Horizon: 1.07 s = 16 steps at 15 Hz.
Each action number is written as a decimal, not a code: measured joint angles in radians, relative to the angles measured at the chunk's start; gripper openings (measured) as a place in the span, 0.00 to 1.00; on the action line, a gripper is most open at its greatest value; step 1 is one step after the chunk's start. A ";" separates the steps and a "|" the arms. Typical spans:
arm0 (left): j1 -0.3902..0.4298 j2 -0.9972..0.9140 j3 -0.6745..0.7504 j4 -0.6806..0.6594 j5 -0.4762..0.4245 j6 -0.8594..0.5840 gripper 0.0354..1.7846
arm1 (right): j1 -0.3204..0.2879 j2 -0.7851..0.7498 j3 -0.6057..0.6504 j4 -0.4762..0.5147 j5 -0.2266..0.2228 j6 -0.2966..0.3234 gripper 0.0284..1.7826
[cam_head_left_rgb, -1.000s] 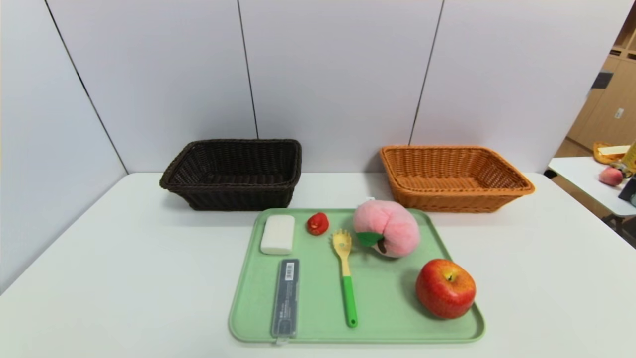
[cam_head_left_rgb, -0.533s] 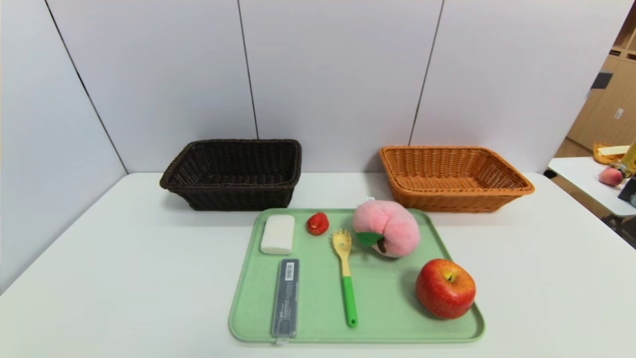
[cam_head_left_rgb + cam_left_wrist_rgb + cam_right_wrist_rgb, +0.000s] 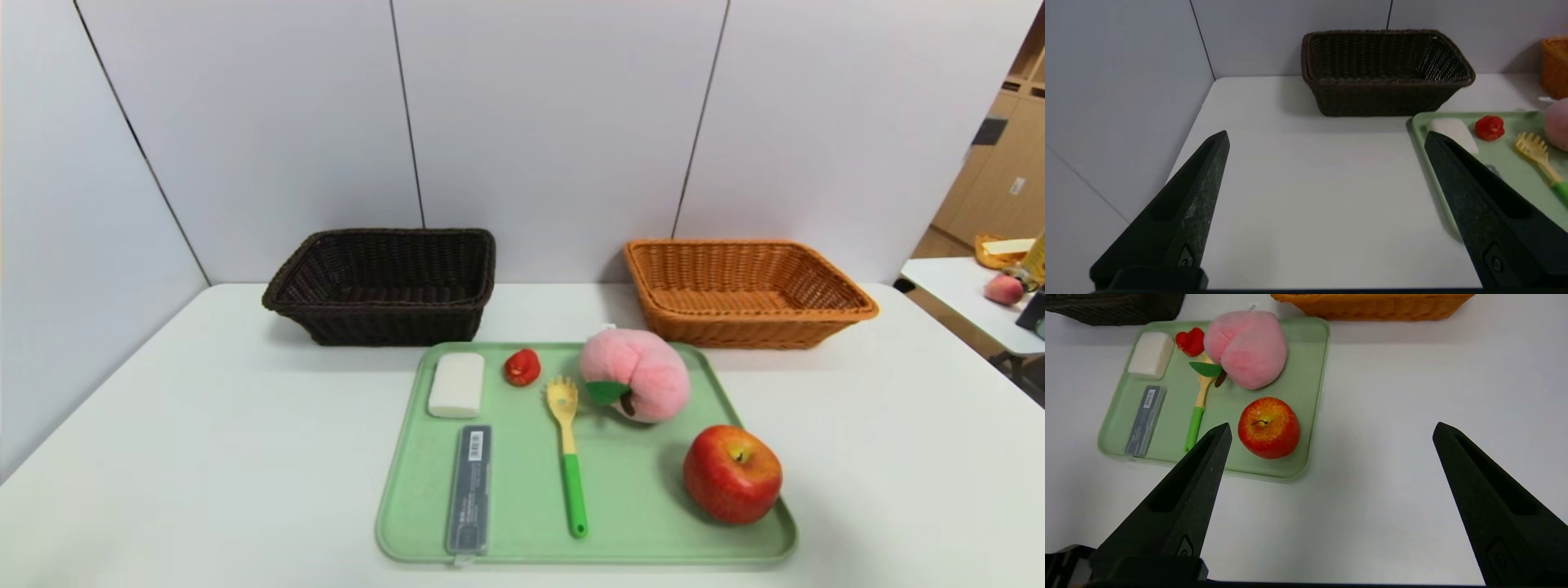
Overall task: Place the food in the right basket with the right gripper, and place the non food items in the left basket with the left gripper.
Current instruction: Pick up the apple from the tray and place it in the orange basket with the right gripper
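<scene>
On a green tray point(image 3: 637, 531) lie a red-yellow apple point(image 3: 732, 473), a pink plush peach point(image 3: 637, 373), a small red strawberry-like fruit point(image 3: 522, 367), a white block point(image 3: 456, 384), a grey case point(image 3: 470, 487) and a yellow fork with a green handle point(image 3: 567, 450). The dark brown left basket point(image 3: 384, 282) and the orange-tan right basket point(image 3: 743, 287) stand empty behind the tray. Neither gripper shows in the head view. My left gripper point(image 3: 1327, 136) is open and empty over bare table left of the tray. My right gripper point(image 3: 1331, 428) is open and empty, right of the apple point(image 3: 1269, 427).
The white table point(image 3: 163, 425) meets grey wall panels at the back and on the left. A second table point(image 3: 967, 298) with a peach and a tray stands at the far right.
</scene>
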 joint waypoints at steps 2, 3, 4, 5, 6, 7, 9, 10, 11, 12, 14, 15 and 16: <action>-0.006 0.166 -0.153 -0.011 -0.040 -0.035 0.94 | 0.084 0.135 -0.063 0.046 -0.041 0.070 0.95; -0.008 0.232 -0.206 -0.006 -0.058 -0.046 0.94 | 0.148 0.202 -0.096 0.068 -0.078 0.123 0.95; -0.012 0.303 -0.263 0.019 -0.059 -0.051 0.94 | 0.208 0.263 -0.124 0.083 -0.122 0.175 0.95; -0.014 0.353 -0.302 0.072 -0.034 -0.049 0.94 | 0.265 0.319 -0.150 0.098 -0.170 0.223 0.95; -0.017 0.392 -0.328 0.139 0.010 -0.039 0.94 | 0.314 0.373 -0.176 0.116 -0.214 0.260 0.95; -0.018 0.424 -0.335 0.195 0.048 -0.020 0.94 | 0.347 0.417 -0.199 0.140 -0.237 0.278 0.95; -0.028 0.468 -0.296 0.201 0.054 0.005 0.94 | 0.388 0.498 -0.261 0.232 -0.247 0.296 0.95; -0.052 0.482 -0.267 0.170 0.045 0.005 0.94 | 0.402 0.537 -0.303 0.285 -0.248 0.317 0.95; -0.077 0.495 -0.241 0.146 0.041 0.000 0.94 | 0.416 0.574 -0.348 0.334 -0.248 0.346 0.95; -0.103 0.507 -0.226 0.151 0.038 -0.008 0.94 | 0.432 0.611 -0.394 0.389 -0.248 0.372 0.95; -0.159 0.526 -0.231 0.220 0.037 -0.045 0.94 | 0.476 0.683 -0.467 0.496 -0.246 0.413 0.95; -0.183 0.536 -0.248 0.269 0.036 -0.064 0.94 | 0.499 0.710 -0.483 0.516 -0.246 0.421 0.95; -0.207 0.544 -0.259 0.303 0.036 -0.086 0.94 | 0.520 0.732 -0.493 0.518 -0.246 0.422 0.95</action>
